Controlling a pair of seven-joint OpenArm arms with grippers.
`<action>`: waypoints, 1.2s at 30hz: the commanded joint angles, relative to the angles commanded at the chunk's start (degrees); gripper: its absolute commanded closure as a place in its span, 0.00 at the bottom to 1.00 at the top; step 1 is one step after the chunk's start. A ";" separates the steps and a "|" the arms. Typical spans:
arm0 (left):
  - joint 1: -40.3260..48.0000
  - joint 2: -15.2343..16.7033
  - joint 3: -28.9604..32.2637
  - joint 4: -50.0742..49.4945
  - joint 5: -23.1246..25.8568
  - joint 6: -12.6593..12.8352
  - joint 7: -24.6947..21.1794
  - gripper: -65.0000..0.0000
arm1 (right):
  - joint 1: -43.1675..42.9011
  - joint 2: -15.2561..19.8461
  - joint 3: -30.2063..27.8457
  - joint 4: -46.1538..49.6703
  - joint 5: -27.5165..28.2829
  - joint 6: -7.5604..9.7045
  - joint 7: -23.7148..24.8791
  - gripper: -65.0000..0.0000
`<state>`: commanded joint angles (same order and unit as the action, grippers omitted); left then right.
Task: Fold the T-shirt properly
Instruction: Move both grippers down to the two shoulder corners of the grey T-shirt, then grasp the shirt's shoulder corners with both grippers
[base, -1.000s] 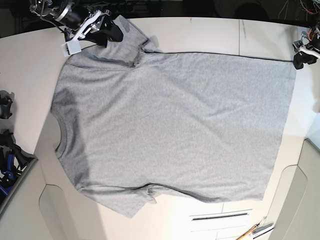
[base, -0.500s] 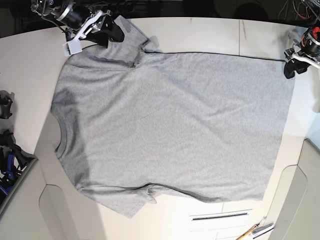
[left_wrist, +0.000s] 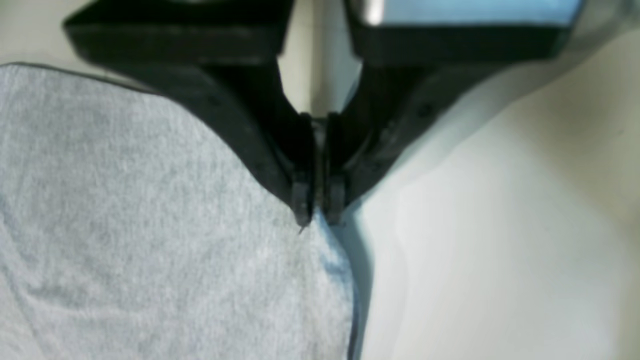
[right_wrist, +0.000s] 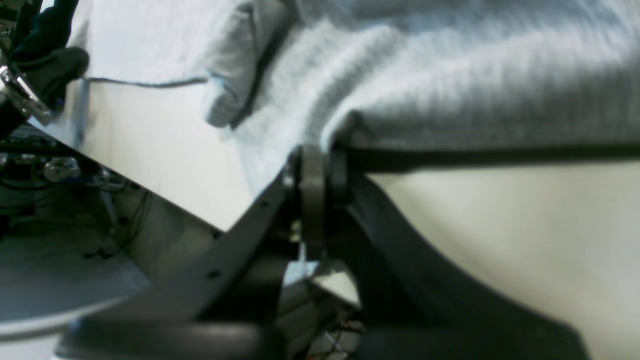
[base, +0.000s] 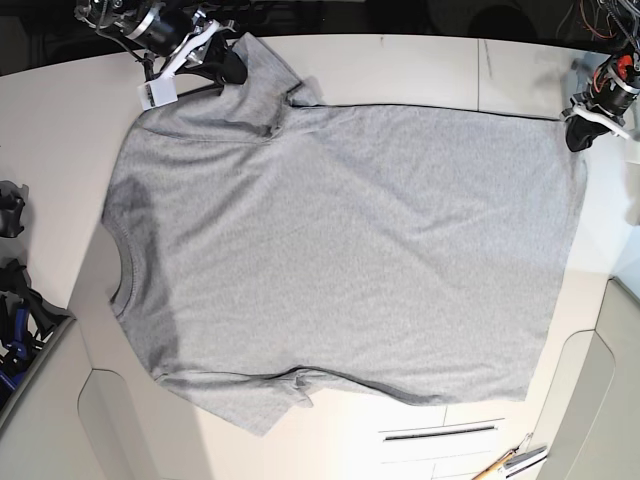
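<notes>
The light grey T-shirt (base: 340, 240) lies spread flat on the white table (base: 420, 65), neck to the left, hem to the right, no letters showing. My right gripper (base: 230, 68) is at the far-left sleeve; in the right wrist view its jaws (right_wrist: 315, 160) are shut on the sleeve's edge, with the fabric (right_wrist: 450, 75) draped over them. My left gripper (base: 578, 135) is at the far-right hem corner; in the left wrist view its tips (left_wrist: 317, 210) are shut right at the edge of the cloth (left_wrist: 125, 225).
A white tag (base: 155, 93) hangs by the right gripper. Black and blue clamps (base: 18, 310) and a black part (base: 10, 210) sit at the left edge. Tools (base: 515, 462) lie at the bottom right. The table's rounded edge runs near the shirt's near side.
My left gripper has shifted slightly left at the far-right hem corner. My right gripper has shifted slightly right and back with the sleeve.
</notes>
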<state>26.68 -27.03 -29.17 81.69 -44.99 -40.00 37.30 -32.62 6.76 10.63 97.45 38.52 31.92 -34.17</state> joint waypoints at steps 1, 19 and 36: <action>0.02 -0.07 -0.09 0.66 0.00 0.00 0.02 1.00 | 0.37 -0.28 0.35 0.22 0.04 0.04 -0.48 1.00; -0.20 -1.09 -3.98 14.27 -8.59 0.00 7.72 1.00 | -4.50 -0.13 16.04 21.07 12.46 1.97 -10.84 1.00; -14.95 -2.08 -3.78 3.63 -1.88 0.00 2.32 1.00 | 16.76 0.11 17.03 12.24 2.80 2.80 -9.14 1.00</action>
<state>11.73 -29.10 -32.95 85.32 -46.87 -40.00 39.62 -15.86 6.87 27.66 109.69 41.32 34.72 -43.31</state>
